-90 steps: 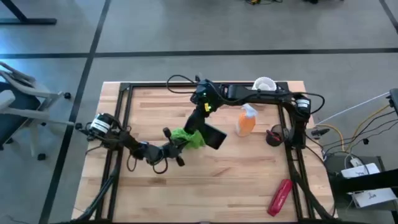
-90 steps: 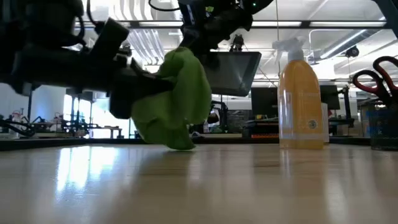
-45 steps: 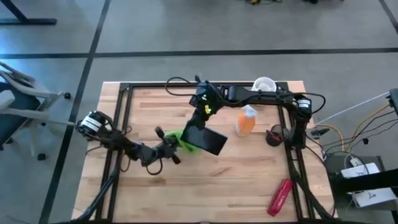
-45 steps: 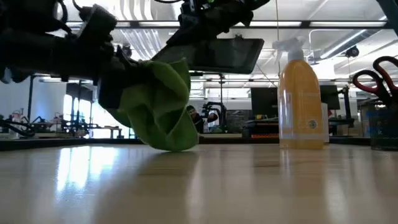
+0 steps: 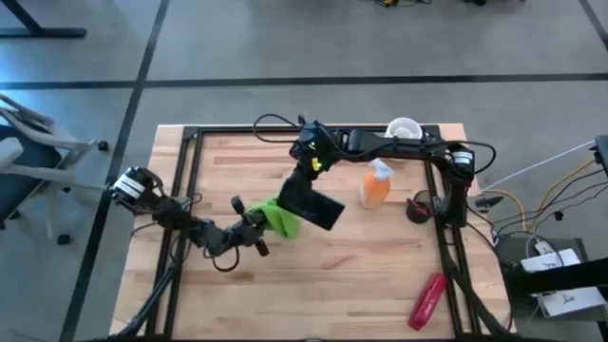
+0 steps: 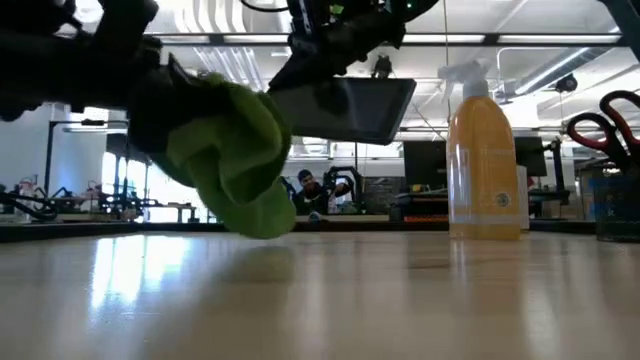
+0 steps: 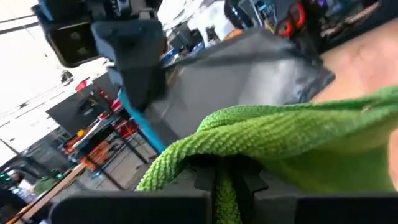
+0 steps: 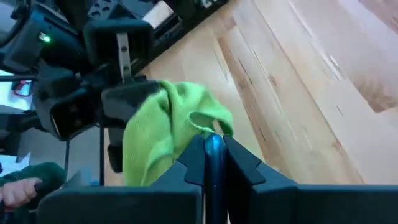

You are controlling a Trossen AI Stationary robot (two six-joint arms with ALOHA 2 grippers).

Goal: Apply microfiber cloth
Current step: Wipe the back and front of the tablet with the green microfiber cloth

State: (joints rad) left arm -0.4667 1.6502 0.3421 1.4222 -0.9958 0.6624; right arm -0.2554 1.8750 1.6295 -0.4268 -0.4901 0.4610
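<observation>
Wooden tabletop (image 5: 361, 275), both arms working just beside the orange spray bottle (image 5: 376, 184): cloth stroke sliding off the dark device.

Left gripper (image 5: 258, 224), fingers pinched on the lime-green microfiber cloth (image 5: 282, 218), is pulling away from the bottle; half a second ago the cloth was sitting closer under the dark flat device (image 5: 311, 205), and a second ago it was bunched at that device's near edge. Right gripper (image 5: 306, 172) is clamping the device by its edge and is holding it tilted in the air just beside the bottle, its angle shifting slightly. Cloth (image 6: 225, 145) is hanging clear of the table, seemingly at or just off the device's (image 6: 345, 108) lower corner, so this looks like the end of one wiping pass, not the finish.
</observation>
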